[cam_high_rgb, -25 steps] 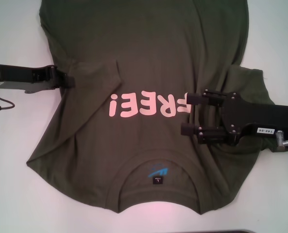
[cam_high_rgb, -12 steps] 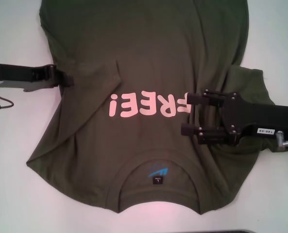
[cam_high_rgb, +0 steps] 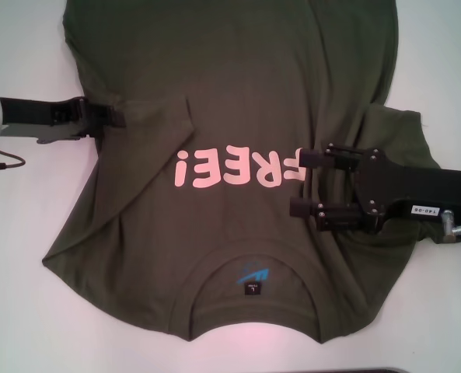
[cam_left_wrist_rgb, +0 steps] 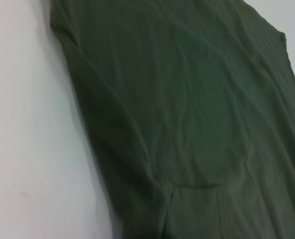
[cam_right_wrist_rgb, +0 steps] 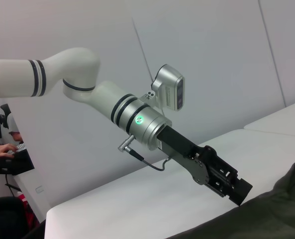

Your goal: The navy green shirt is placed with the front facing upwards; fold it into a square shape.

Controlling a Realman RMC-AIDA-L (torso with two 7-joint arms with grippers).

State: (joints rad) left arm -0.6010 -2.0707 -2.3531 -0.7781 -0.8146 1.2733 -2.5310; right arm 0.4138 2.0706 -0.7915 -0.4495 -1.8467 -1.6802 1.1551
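Observation:
The navy green shirt (cam_high_rgb: pixel 238 70) lies front up on the white table (cam_high_rgb: pixel 20 233), its collar (cam_high_rgb: pixel 249 264) toward me and its pink letters (cam_high_rgb: pixel 230 169) upside down. My right gripper (cam_high_rgb: pixel 300 183) is open over the shirt just right of the letters, partly hiding the first one, and nothing sits between its fingers. Under that arm the right sleeve (cam_high_rgb: pixel 401 128) is bunched. My left gripper (cam_high_rgb: pixel 117 122) is partly open, its tip at the shirt's left edge beside a fold (cam_high_rgb: pixel 185 109). It also shows in the right wrist view, left gripper (cam_right_wrist_rgb: pixel 239 191) meeting the cloth (cam_right_wrist_rgb: pixel 271 214). Plain olive fabric (cam_left_wrist_rgb: pixel 187 124) fills most of the left wrist view.
Bare white table (cam_high_rgb: pixel 448 62) borders the shirt on both sides and along the near edge. A thin black cable (cam_high_rgb: pixel 5 165) trails from the left arm over the table. A person's hand (cam_right_wrist_rgb: pixel 0 151) rests at a desk far behind the table.
My left gripper has slid a little to the right, onto the shirt's left edge. The right gripper and the shirt have not moved.

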